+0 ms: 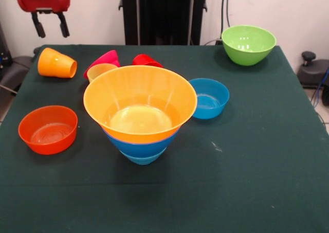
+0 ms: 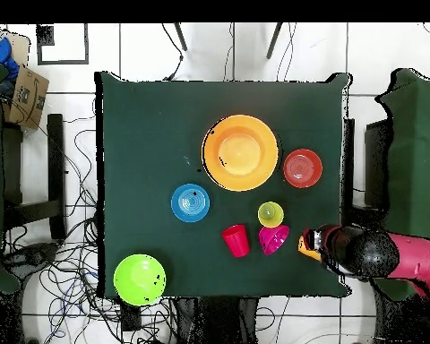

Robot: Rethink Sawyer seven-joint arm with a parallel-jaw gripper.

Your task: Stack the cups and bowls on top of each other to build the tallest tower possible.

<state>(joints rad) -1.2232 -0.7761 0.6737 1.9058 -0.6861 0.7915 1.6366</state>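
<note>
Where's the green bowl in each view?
Front: green bowl at the table's far right corner, upright, alone.
Overhead: green bowl at the table's lower left corner.
Shared landmark: the tower, orange bowl uppermost; the small blue bowl lies between tower and green bowl in both.

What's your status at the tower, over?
Gripper open, empty, raised above orange-yellow cup. Tower three bowls high, yellow-orange on top. Nothing blocking it.

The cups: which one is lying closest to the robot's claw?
The orange-yellow cup, on its side at the table's corner, just below the gripper. The red cup and yellow cup sit nearer the middle.
</note>
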